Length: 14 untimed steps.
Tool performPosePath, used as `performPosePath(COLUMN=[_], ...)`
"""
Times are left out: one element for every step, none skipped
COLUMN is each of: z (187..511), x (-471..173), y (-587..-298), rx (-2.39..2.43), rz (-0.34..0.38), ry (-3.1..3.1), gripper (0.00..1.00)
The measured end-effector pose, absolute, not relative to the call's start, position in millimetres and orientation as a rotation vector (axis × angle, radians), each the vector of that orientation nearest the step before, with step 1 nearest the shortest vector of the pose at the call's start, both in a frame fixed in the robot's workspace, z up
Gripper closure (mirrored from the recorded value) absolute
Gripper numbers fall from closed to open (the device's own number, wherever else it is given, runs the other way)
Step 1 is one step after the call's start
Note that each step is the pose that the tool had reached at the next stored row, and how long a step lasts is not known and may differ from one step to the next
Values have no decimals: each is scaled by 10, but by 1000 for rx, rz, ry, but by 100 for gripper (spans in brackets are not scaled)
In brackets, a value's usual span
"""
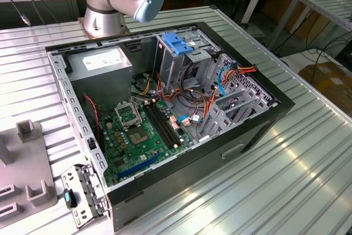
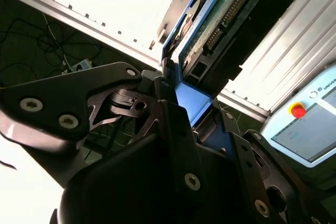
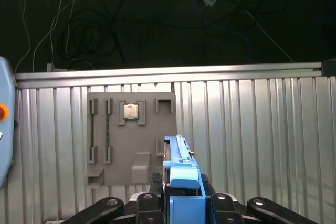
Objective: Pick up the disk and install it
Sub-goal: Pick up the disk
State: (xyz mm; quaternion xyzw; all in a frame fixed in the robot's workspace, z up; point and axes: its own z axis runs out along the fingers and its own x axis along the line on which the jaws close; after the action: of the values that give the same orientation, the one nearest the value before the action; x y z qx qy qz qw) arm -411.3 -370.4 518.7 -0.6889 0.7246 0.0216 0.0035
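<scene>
Second wrist view has the gripper (image 2: 189,98) clamped on the disk (image 2: 212,22). Its black jaws press from either side on the near end of the blue bracket. The rest of the slab juts out past the fingertips, with its green circuit board and connector row showing.

First wrist view shows the hold edge-on: the disk (image 3: 179,156) sits squarely between the jaws of the gripper (image 3: 181,198). Beyond it are the ribbed metal table (image 3: 252,140) and a grey fixture plate (image 3: 131,140) lying on that table.

Exterior view shows the open computer case (image 1: 165,108) on the table, with the arm's base (image 1: 110,4) behind it. A blue plate (image 1: 177,42) sits atop the drive cage inside the case.
</scene>
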Motion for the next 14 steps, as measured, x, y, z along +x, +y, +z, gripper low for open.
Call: performPosePath(z=[5187,5187,5187,5187,5186,5187,5187,5187,5187,5186,5187,5187,5187,5186], x=[-4106,-4102,-4094,-4090,-4086,-4079,-4073,-4064,-4057,-4050,-4043,-4038,-4029,-4025], y=[-3704,-3704,-3704,-3704,-3704,-3704,-3704,-3704,-3704,-3704,-3704,-3704,-3704,-3704], rx=[-2159,-2159,-2159,-2159,-2159,-2159,-2159,-2159,-2159,-2159,-2159,-2159,-2159,-2159], rz=[68,68,68,68,68,68,68,68,68,68,68,68,68,68], ry=[2271,2271,2271,2271,2271,2271,2271,2271,2271,2271,2271,2271,2271,2271], gripper=[63,63,63,63,63,63,63,63,63,63,63,63,63,63])
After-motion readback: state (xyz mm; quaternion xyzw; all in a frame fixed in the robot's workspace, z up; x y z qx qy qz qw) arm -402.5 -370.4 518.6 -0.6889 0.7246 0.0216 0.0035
